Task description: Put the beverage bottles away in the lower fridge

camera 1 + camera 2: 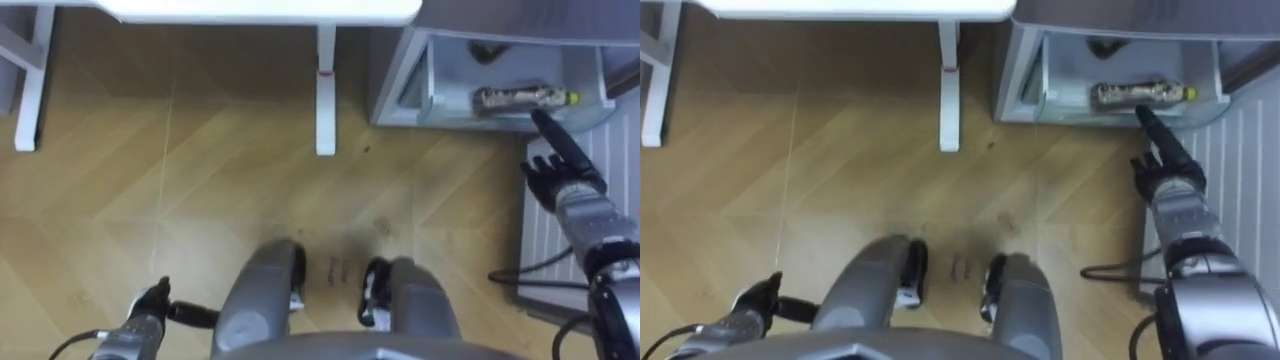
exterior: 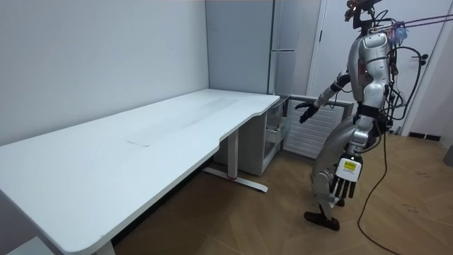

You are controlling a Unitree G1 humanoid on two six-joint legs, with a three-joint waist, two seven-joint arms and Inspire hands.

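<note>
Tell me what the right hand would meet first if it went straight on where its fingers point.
Most likely the bottle lying on its side in the open lower fridge compartment: the right hand aims its straight fingers right at it, tips just short. Depth is hard to judge.

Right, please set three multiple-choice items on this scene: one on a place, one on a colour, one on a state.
1. Where does the slim plastic bottle with the dark patterned label lie?
A on the white desk
B in the open pale grey fridge compartment
C on the wooden floor

2. What colour is the bottle's cap?
A yellow
B red
C blue

3. How is the right hand?
A curled round the bottle
B a shut fist
C open, fingers straight

Answers: B, the bottle lies on its side inside the compartment; A, its end shows yellow; C, straight fingers point towards the bottle.
</note>
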